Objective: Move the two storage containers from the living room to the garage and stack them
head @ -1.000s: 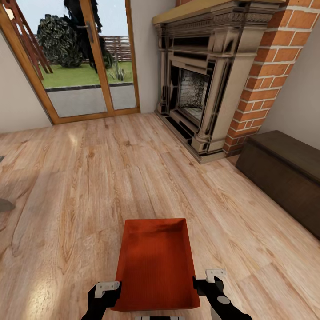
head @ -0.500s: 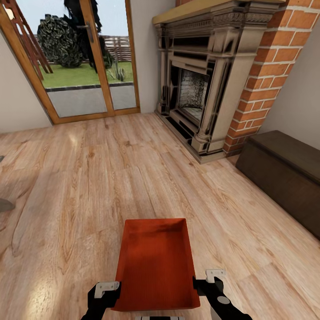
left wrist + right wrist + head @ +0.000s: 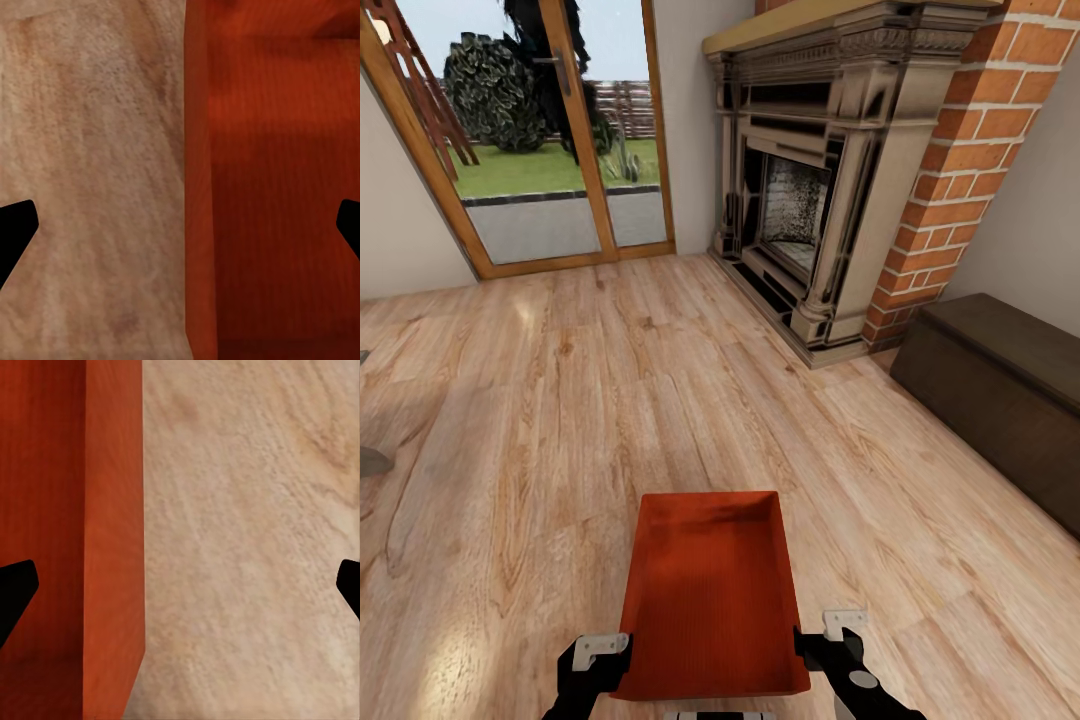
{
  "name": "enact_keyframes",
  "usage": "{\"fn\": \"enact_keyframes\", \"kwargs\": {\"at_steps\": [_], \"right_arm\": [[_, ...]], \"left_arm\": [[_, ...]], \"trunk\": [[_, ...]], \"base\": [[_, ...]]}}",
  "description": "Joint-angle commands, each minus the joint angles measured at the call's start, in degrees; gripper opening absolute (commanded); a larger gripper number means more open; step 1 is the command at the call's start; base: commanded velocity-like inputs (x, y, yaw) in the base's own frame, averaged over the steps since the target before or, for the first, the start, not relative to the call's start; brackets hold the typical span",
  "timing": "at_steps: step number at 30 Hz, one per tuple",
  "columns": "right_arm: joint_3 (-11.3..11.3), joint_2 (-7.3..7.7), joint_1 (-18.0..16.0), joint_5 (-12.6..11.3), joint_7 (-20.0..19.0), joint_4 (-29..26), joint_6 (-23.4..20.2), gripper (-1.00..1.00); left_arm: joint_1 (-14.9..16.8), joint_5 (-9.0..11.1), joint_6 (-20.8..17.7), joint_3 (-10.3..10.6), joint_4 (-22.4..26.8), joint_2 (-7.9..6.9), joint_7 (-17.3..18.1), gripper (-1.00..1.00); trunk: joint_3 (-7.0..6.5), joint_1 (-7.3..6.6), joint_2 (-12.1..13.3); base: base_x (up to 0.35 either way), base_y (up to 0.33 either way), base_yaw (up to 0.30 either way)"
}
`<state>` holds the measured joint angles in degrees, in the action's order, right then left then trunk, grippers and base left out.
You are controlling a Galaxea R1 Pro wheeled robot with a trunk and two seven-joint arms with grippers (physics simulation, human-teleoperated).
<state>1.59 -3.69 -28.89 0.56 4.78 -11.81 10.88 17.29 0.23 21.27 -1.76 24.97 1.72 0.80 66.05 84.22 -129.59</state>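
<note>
While you have one storage container (image 3: 712, 600) framed between both arms low in the head view, you are nowhere near the garage yet: the light wood-plank floor (image 3: 560, 400), the brick fireplace (image 3: 810, 200) and the glass doors (image 3: 540, 140) to the garden all put you in the living room. The orange-red bin sits open side up with nothing inside. Your left gripper (image 3: 600, 655) is at its left wall and your right gripper (image 3: 838, 640) at its right wall, each near the end closest to you. Through both wrist cameras a side wall runs between widely spread fingertips, so each claw stands wide apart and straddles a wall rather than pinching it. The bin rests on the planks and is not lifted. Judging by this, the task is at its start: you have at most reached a pre-grasp on the first container, with the squeeze, the lift, the carry to the garage, the set-down on concrete, and the whole trip plus stacking for the second bin left. A dark low cabinet (image 3: 1000, 390) stands by the wall at the right, so I would mind it when you turn.
</note>
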Motion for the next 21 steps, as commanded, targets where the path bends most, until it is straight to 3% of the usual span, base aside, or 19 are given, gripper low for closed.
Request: {"fn": "enact_keyframes", "kwargs": {"at_steps": [1, 21], "right_arm": [[0.2, -0.01, 0.0, 0.1, 0.3, 0.1, 0.1, 1.0], [0.2, 0.0, 0.0, 0.1, 0.3, 0.1, 0.2, 1.0]], "left_arm": [[0.0, 0.0, 0.2, -0.2, -0.1, 0.03, 0.1, 1.0], [0.0, 0.0, 0.2, -0.2, -0.2, 0.03, 0.1, 1.0]], "trunk": [[0.04, -0.01, 0.0], [0.04, -0.01, 0.0]], "base": [[0.0, 0.0, 0.0], [0.0, 0.0, 0.0]]}}
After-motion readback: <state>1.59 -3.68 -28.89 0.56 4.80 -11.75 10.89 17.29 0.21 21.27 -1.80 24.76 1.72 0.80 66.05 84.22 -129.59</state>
